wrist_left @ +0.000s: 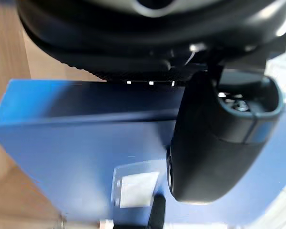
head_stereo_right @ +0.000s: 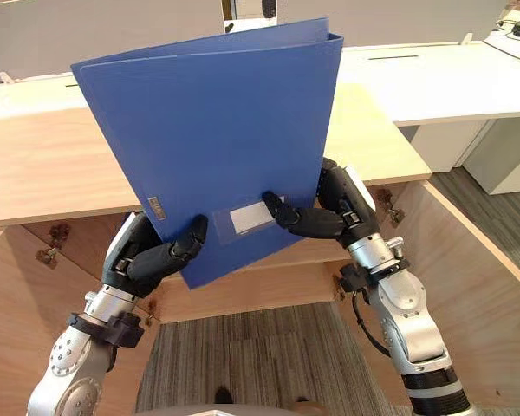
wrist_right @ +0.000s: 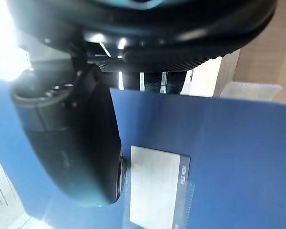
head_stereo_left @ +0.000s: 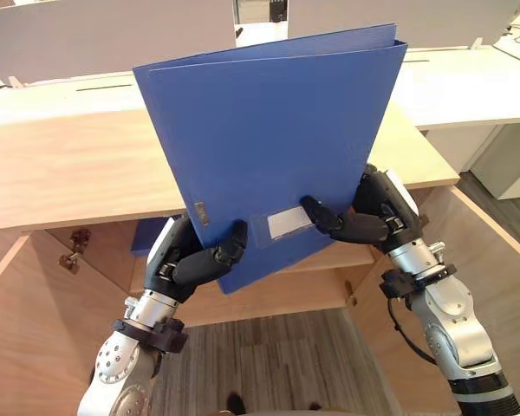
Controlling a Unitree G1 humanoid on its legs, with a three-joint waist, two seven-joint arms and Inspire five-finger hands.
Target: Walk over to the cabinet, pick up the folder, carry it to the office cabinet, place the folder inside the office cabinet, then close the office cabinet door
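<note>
My left hand (head_stereo_left: 191, 264) and right hand (head_stereo_left: 374, 218) are black, with segmented fingers (head_stereo_left: 218, 256) and a pale silver plate (head_stereo_left: 399, 193) over each back. Ribbed silver wrists (head_stereo_left: 412, 253) follow, each ringed by a black clamp collar (head_stereo_left: 150, 333). My left forearm (head_stereo_left: 121, 381) and right forearm (head_stereo_left: 455, 334) are rounded silver-grey shells; a black band (head_stereo_left: 485, 386) circles the right one.

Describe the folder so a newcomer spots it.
Find the light wooden cabinet with open doors. Before its top, the left hand and right hand pinch a big flat blue folder. Its white label between the hands marks it out.
</note>
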